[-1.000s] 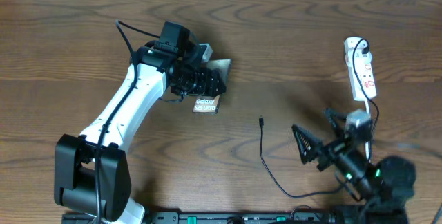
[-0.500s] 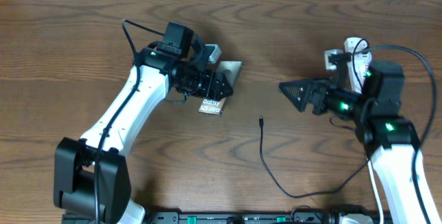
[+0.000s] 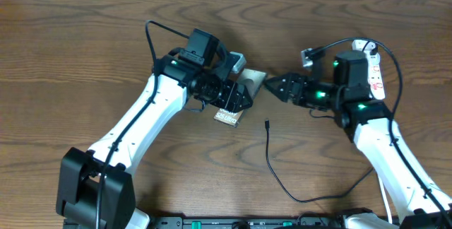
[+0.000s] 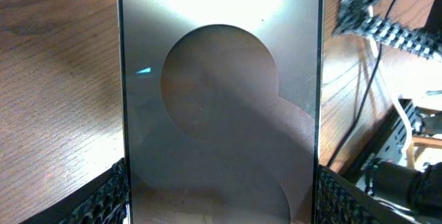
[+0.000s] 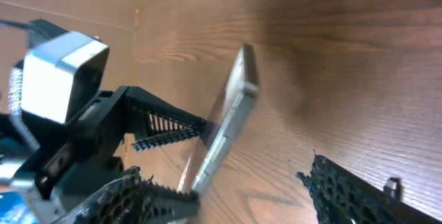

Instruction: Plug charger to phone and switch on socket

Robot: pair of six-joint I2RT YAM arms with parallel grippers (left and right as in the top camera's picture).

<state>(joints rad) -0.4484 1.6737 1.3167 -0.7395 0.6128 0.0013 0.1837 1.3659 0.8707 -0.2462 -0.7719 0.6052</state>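
Soft, even light lay on the brown wooden counter (image 3: 70,31), shadows faint. White glare washed out the top of the flat grey phone screen (image 4: 221,113) in the left wrist view; the right wrist view was dimmer, slightly blurred

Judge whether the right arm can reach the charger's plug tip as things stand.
Probably yes: the plug tip lies on bare table near the right tool, nothing between them; the phone sits aside.

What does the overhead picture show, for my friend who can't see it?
The left tool holds the phone tilted above the wooden table, with the open right tool close beside it. The black charger lies loose nearby; the white socket is far right.
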